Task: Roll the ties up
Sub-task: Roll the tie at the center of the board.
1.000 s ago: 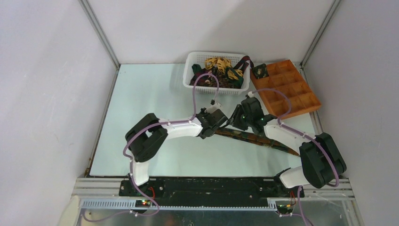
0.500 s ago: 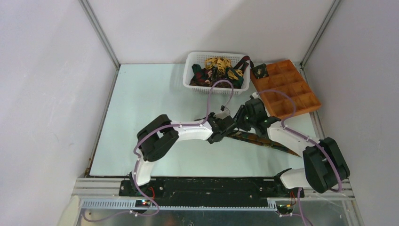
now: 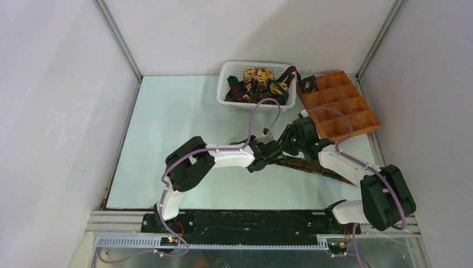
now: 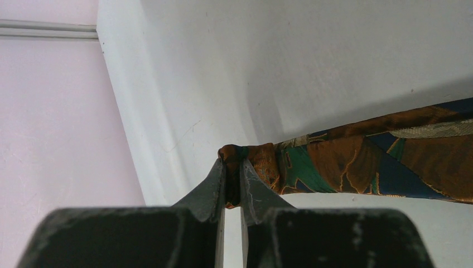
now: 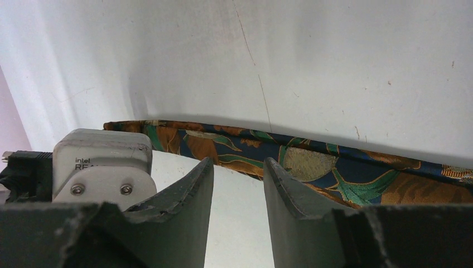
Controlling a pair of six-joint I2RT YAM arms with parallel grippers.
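Pale green tabletop [image 3: 178, 123], plain white walls [image 3: 251, 33], metal corner posts [image 3: 117, 40]

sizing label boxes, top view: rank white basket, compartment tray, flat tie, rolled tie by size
1. compartment tray and white basket: about alike, not ranked
2. flat tie, partly hidden
3. rolled tie

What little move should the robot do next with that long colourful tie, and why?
Probably the left gripper should turn its wrist, curling the pinched tip over to start a coil. It is shut on the end of the long green, brown and orange patterned fabric tie, which lies stretched out and unrolled. The right gripper hangs open beside it, holding nothing.
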